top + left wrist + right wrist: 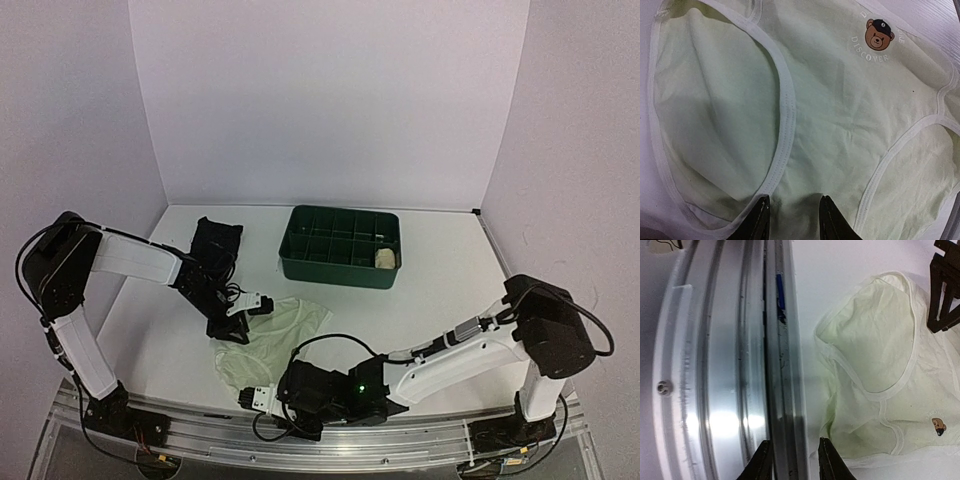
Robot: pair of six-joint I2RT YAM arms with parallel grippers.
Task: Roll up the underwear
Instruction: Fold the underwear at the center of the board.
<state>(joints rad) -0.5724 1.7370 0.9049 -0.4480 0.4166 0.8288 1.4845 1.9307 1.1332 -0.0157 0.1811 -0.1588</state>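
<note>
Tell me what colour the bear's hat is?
The hat is dark, almost black; clearest in left wrist view.

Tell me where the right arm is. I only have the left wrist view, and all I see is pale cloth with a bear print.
Observer: The right arm reaches low along the near edge. Its jaws stand open over the edge of the metal rail, beside the pale underwear, and they hold nothing.
Operator: Are there other garments out there?
Observer: Yes, a black underwear lies beyond the left arm, to the left of the green tray.
Operator: Is anything in that tray?
Observer: One small whitish bundle sits in a compartment at its near right corner.
</note>
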